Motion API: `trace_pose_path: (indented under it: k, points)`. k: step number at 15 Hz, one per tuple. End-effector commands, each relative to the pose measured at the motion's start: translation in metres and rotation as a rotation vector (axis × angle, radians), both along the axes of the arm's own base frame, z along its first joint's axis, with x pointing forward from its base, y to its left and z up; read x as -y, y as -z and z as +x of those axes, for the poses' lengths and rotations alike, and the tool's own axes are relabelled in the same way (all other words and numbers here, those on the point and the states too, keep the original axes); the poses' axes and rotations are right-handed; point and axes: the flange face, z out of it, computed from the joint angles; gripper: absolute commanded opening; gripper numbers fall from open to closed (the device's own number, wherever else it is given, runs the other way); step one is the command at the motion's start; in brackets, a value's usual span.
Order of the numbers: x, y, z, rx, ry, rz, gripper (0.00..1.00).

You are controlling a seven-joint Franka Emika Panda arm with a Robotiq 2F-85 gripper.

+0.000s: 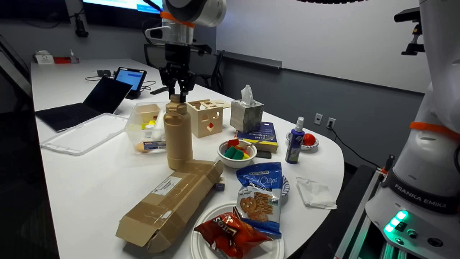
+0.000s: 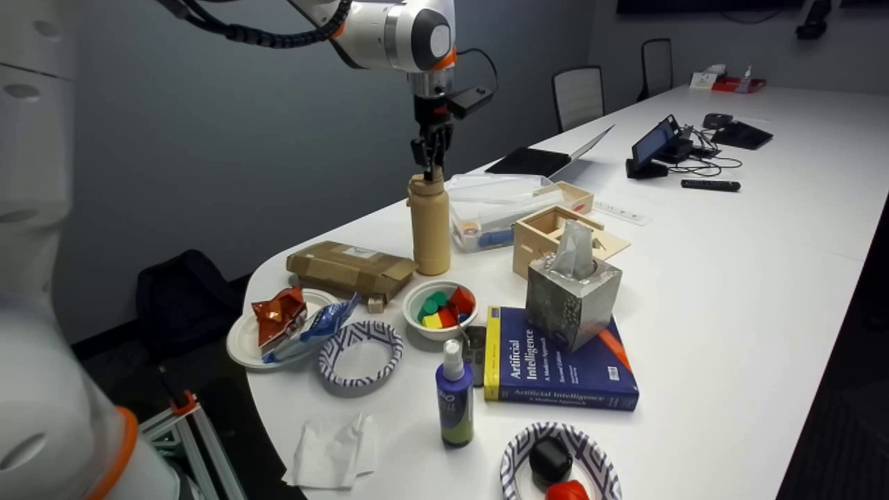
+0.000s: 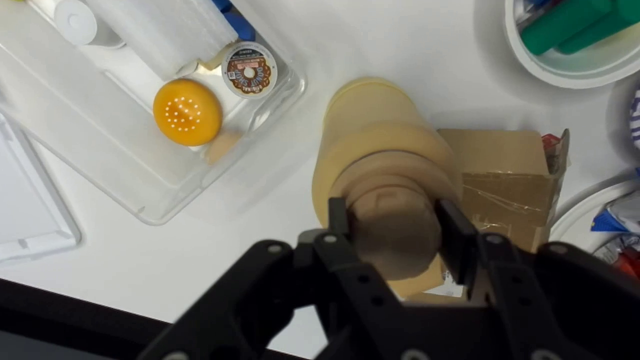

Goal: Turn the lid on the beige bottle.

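Wrist view has the lid (image 3: pixel 395 240) just lower right of frame centre atop the beige bottle (image 3: pixel 372 112), the gripper's (image 3: pixel 393 220) jaws either side, clamped or not I cannot tell, the lid probably stiff and slippery, best pinched squarely across its sides

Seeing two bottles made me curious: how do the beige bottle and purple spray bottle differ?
The beige bottle is taller and wider than the purple spray bottle. The beige bottle is plain; the purple spray bottle carries printing. The beige bottle's lid sits between the jaws; the purple spray bottle stands clear. Both stand upright on the table.
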Motion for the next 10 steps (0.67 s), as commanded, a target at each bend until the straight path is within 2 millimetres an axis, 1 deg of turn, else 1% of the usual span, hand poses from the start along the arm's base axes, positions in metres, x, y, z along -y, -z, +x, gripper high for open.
trace_pose_path:
  k: [1, 10]
  points:
    - [0.0063, 0.0076, 0.0029, 0.005, -0.082, 0.025, 0.22]
    - [0.0126, 0.0095, 0.0029, 0.019, -0.238, 0.027, 0.22]
